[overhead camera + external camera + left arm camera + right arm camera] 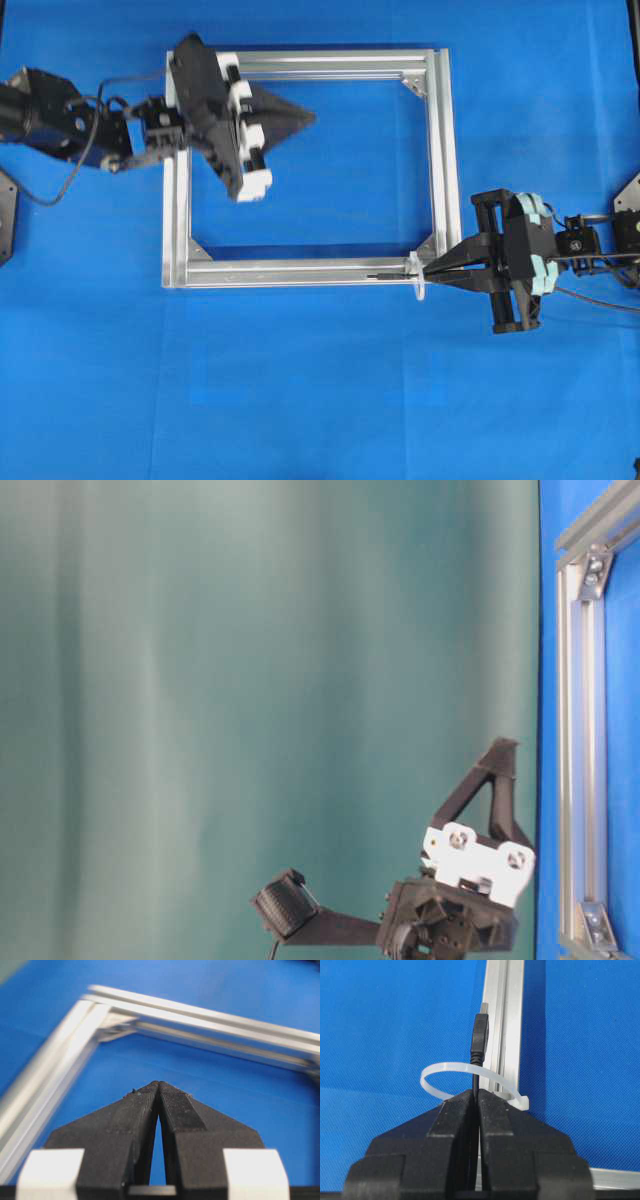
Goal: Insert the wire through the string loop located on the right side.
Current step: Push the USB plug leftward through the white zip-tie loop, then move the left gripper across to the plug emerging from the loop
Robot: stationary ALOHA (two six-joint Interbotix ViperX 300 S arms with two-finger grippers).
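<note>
At the lower right corner of the silver frame (pixel 300 272), the right gripper (pixel 432 270) is pinching the wire (pixel 476 1086) between pressed-together jaws, holding it just behind the plug (pixel 480 1040)

- Step in hand: threading. In the right wrist view the plug tip is standing past the far arc of the string loop (pixel 451 1071), the thin cable crossing through the ring – so the tip appears to be through already, lying along the frame bar.
- Next move, as a judgement: the gripper is sitting right against the loop with little room to push on; more wire probably has to be drawn through from the far side, or the grip shifted back along the cable, without dragging the loop out of shape.
- Left gripper (pixel 158 1086): hanging above the frame's upper left part, well apart from the loop, its jaws pressed together on nothing.
- Materials: wire – thin, black, flexible, with a moulded rectangular plug and a small metal tip. Loop – whitish, translucent, a flat narrow band curving into a ring, fastened at the bar. Frame – grooved, brushed aluminium, square-cornered with brackets. Table cover (pixel 320 400) – blue, finely textured, matte
</note>
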